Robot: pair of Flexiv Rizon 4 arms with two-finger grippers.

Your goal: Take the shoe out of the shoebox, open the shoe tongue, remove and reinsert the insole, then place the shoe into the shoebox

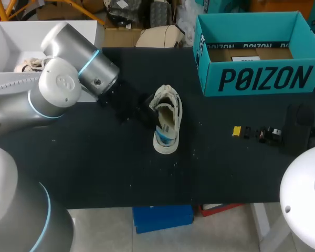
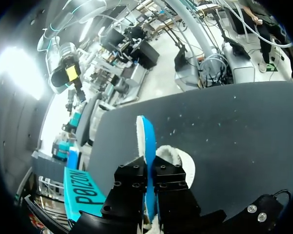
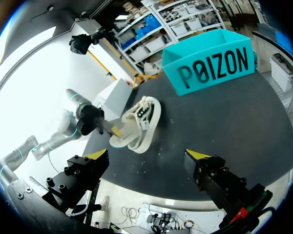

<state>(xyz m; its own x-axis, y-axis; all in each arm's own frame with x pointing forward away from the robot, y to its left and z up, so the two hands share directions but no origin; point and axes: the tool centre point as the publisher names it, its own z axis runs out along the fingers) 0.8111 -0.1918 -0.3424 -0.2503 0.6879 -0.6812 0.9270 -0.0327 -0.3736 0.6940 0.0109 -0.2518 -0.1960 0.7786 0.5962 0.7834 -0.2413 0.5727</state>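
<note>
Left end effector, low beside the shoe, pinches the insole.

Soft even overhead light, black tabletop dim and matte, harsh white glare on one side of both wrist views

Right pincer gapes wide, shoe ahead, shoebox beyond.

Left end effector tips hidden against shoe, grip point unclear
</note>
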